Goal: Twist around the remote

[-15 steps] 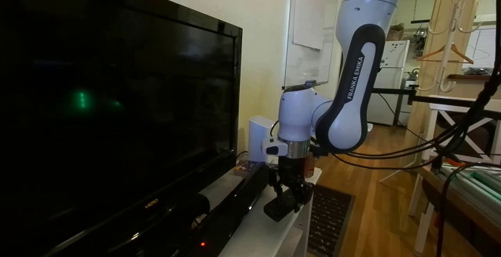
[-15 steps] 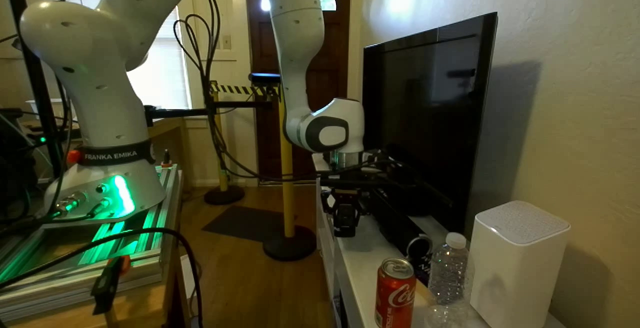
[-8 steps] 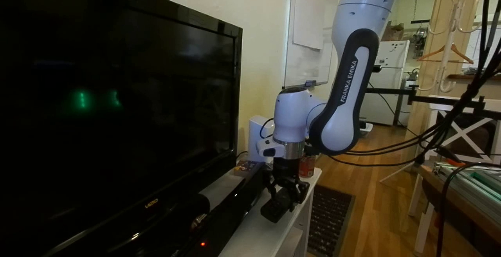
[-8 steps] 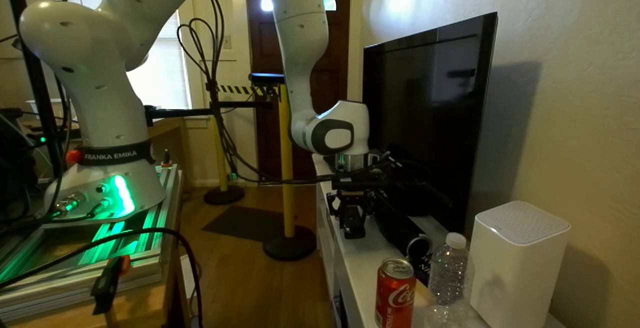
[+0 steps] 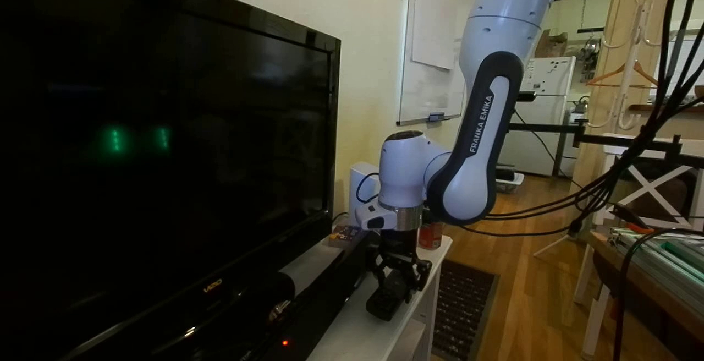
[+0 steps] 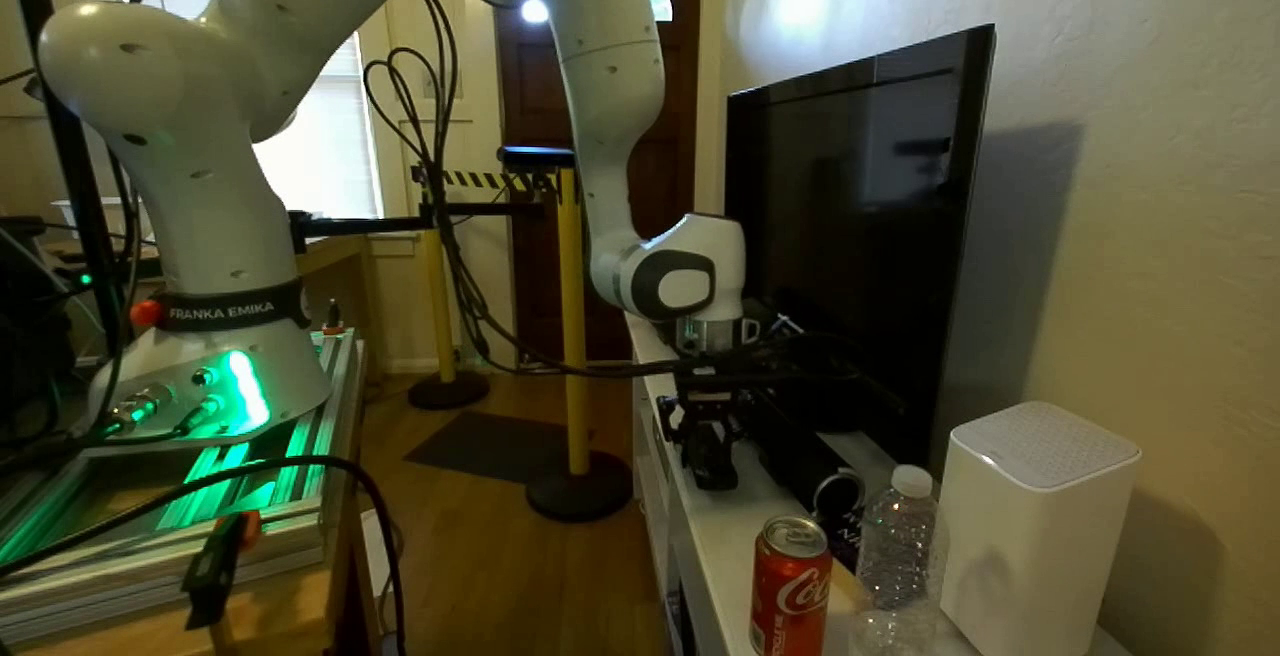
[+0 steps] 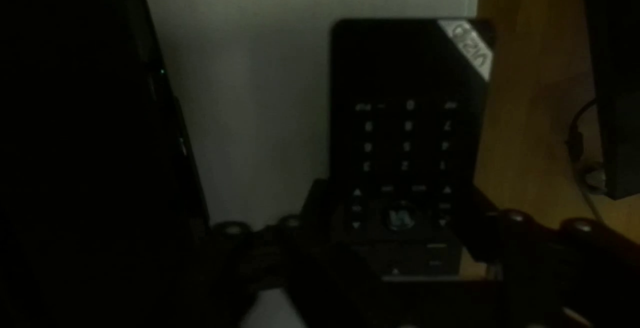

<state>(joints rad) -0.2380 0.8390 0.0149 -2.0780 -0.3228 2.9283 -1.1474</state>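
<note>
The remote is a flat black slab with rows of small white buttons and a silver corner logo. It shows in both exterior views (image 5: 383,301) (image 6: 710,473) and large in the wrist view (image 7: 400,73), where its digits stand upside down. My gripper (image 5: 397,284) points down and is shut on the remote, with a finger at each long side; it also shows in an exterior view (image 6: 708,436) and the wrist view (image 7: 398,205). The remote is held just over the white stand (image 5: 352,339), near its front edge. Whether it touches the stand cannot be told.
A long black soundbar (image 5: 324,300) lies beside the gripper, in front of the television (image 5: 165,130). A red can (image 6: 790,586), a clear bottle (image 6: 895,546) and a white box (image 6: 1040,536) stand at one end. Past the stand's front edge lies the wooden floor (image 7: 520,133).
My gripper, still shut on the remote, has shifted slightly toward the soundbar and then come down closer to the stand. The can now shows more behind the arm.
</note>
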